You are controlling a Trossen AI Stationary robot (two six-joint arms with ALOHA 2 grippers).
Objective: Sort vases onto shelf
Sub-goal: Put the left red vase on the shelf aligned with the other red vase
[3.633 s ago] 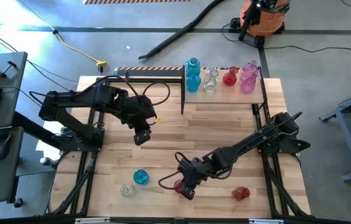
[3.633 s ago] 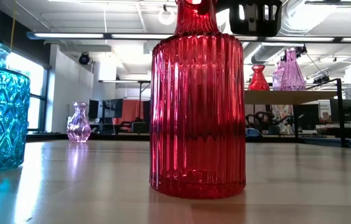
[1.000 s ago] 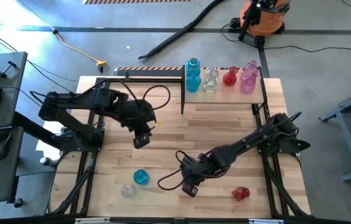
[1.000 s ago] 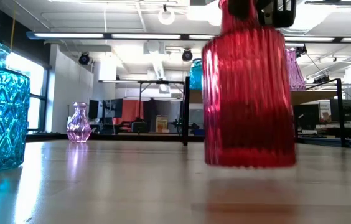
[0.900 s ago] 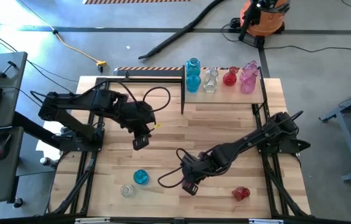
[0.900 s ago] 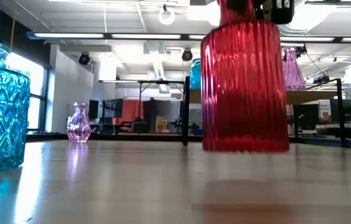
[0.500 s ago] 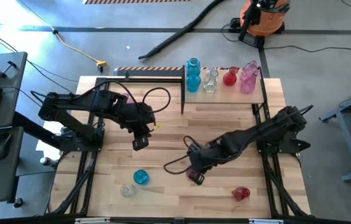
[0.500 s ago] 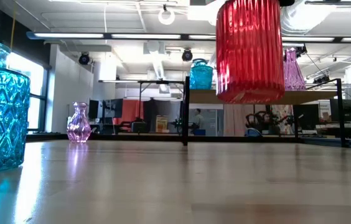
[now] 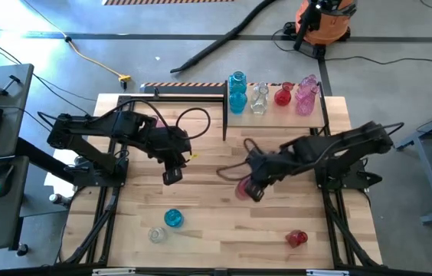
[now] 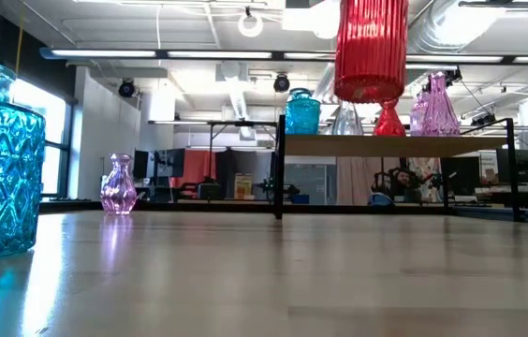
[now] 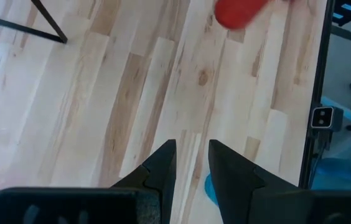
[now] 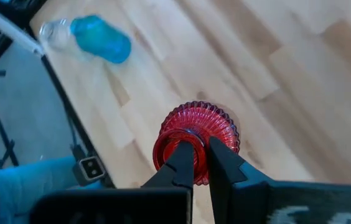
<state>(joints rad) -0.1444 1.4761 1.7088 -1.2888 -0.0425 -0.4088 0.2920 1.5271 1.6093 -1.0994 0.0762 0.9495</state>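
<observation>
1. The right gripper (image 12: 199,163) is clamped on the narrow neck of a ribbed red vase (image 12: 195,140), a fluted, translucent glass cylinder that hangs straight below the fingers, clear of the table (image 9: 201,222).
2. In the low view the same red vase (image 10: 371,49) floats above the tabletop, its vertical ribs catching light, in front of the shelf (image 10: 386,143).
3. From above, the right gripper (image 9: 254,187) sits over the middle of the pale wood-plank table, with the shelf (image 9: 277,119) beyond it at the far edge.
4. On the shelf stand a faceted blue vase (image 9: 237,92), a clear vase (image 9: 258,100), a small red vase (image 9: 282,96) and pink vases (image 9: 306,94), all but the blue one bulbous with slim necks.
5. The left gripper (image 9: 171,176) hovers over bare wood, level with the right one and well apart from it. Its dark tapered fingers (image 11: 163,165) stand slightly apart, holding nothing.
6. Nearer the front edge than the left gripper lie a blue vase (image 9: 173,218) with a diamond-cut surface and, just beside it, a clear vase (image 9: 155,234).
7. Another red vase (image 9: 296,238) lies near the front edge on the right gripper's side.
8. A small pink vase (image 10: 119,185) stands upright far across the table in the low view.
</observation>
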